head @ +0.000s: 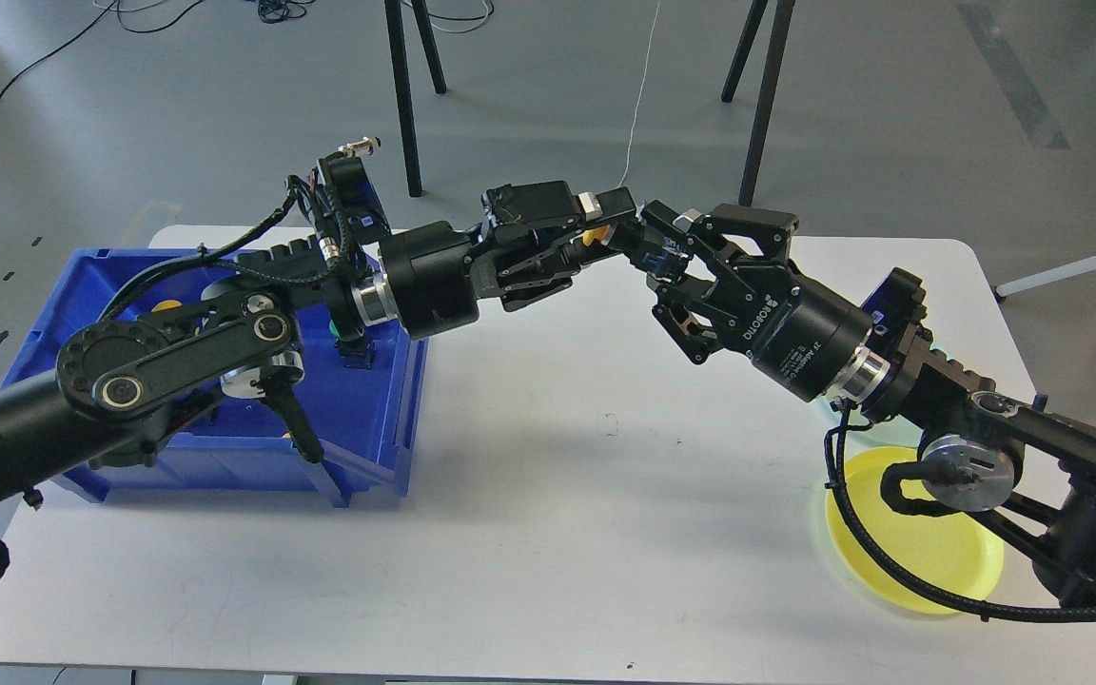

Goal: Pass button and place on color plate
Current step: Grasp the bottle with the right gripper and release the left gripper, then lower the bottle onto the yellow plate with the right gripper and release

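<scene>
A white surface (548,533) with rounded corners stands on a grey floor (890,114). On its left side sits a bright blue bin (372,447); inside it, small patches of yellow and green show between the arm parts, too hidden to name. On the right lies a pale yellow plate (919,561) marked with fine concentric rings. Both arms are black with silver metal rings at the joints. The right gripper (648,249) carries white lettering on its black body. The left gripper (596,238) is black, with a small orange-yellow button (594,235) showing at its tip. Black stand legs (403,95) rise behind the surface.
</scene>
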